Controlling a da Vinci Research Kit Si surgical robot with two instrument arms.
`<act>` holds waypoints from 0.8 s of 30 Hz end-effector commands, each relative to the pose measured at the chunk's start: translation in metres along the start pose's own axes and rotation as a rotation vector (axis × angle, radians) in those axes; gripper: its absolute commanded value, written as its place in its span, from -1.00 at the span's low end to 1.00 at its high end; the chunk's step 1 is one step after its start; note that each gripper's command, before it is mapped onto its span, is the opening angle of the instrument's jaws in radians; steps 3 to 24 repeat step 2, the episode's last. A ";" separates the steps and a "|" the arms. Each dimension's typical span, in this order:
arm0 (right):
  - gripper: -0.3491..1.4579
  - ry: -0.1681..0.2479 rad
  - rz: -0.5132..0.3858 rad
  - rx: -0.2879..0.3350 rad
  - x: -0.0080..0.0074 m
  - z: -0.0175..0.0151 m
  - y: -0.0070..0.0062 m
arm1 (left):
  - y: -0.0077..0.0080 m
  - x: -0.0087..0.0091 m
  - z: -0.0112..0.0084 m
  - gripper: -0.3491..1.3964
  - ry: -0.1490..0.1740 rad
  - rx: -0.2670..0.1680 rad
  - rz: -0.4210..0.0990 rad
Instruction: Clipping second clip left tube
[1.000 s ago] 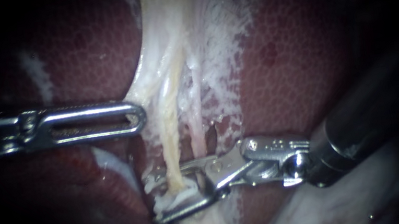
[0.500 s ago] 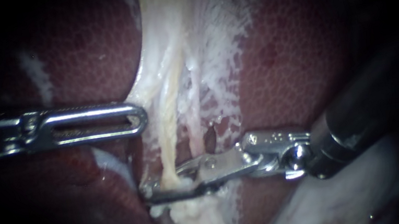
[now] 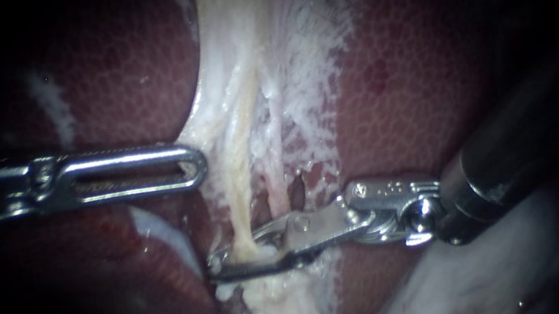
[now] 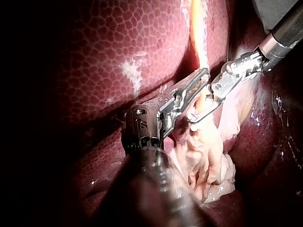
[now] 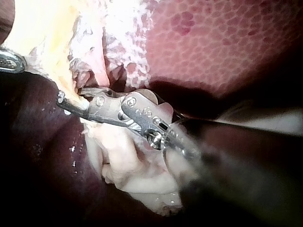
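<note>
Across whole field: mottled dark-red liver (image 3: 417, 84). Down centre: pale fibrous tissue (image 3: 294, 58), ending below in ragged white lump. From right: right instrument (image 3: 225, 261), jaws nearly closed, clamping left tube (image 3: 239, 192) from both sides at its lower end, just above lump. From left: left instrument (image 3: 196, 166), slotted jaws pressed together, tip gripping pale tissue edge. Just beside left tube: thinner pinkish right tube (image 3: 276, 193), lower end hidden behind right instrument.
</note>
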 end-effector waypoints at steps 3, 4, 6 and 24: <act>-1.00 0.000 0.001 -0.002 0.0000 0.0000 0.0000 | 0.0000 0.0000 0.0001 -1.00 0.000 -0.001 0.000; -1.00 0.000 0.001 -0.002 0.0000 0.0000 0.0000 | 0.0000 0.0000 0.0001 -1.00 0.000 -0.001 0.000; -1.00 0.000 0.001 -0.002 0.0000 0.0000 0.0000 | 0.0000 0.0000 0.0001 -1.00 0.000 -0.001 0.000; -1.00 0.000 0.001 -0.002 0.0000 0.0000 0.0000 | 0.0000 0.0000 0.0001 -1.00 0.000 -0.001 0.000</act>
